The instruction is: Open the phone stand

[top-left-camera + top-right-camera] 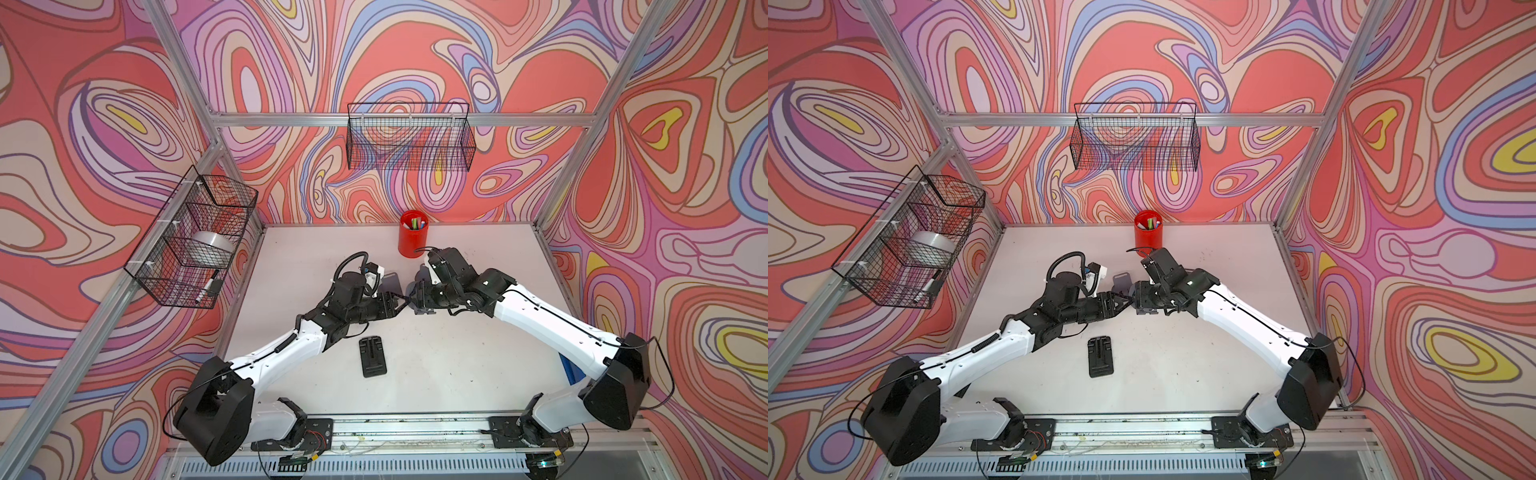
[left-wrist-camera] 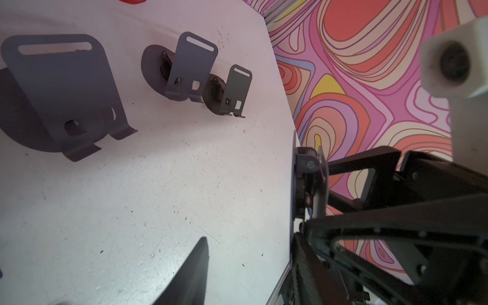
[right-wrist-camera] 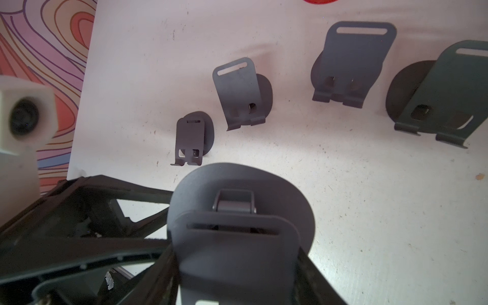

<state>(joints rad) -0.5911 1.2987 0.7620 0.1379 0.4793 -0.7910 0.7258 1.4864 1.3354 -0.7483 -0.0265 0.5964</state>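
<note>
My right gripper [image 3: 237, 264] is shut on the back plate of a grey phone stand [image 3: 237, 258]; the stand's oval base [image 3: 285, 200] is folded out beyond the hinge. In both top views the two grippers meet tip to tip above the table's middle, with the stand [image 1: 424, 311] mostly hidden under the right gripper [image 1: 417, 297]. My left gripper [image 2: 250, 237] is open. One of its fingers [image 2: 306, 264] lies by the stand's edge [image 2: 292, 184]; the other finger [image 2: 190, 272] stands well clear. From above, the left gripper [image 1: 403, 306] points right at the stand.
Several open grey stands [image 3: 351, 63] [image 2: 60, 89] stand on the white table [image 1: 478, 353] behind the grippers. A flat black folded holder [image 1: 372, 356] lies nearer the front. A red pen cup [image 1: 413, 239] is at the back. Wire baskets [image 1: 411, 137] [image 1: 195, 245] hang on the walls.
</note>
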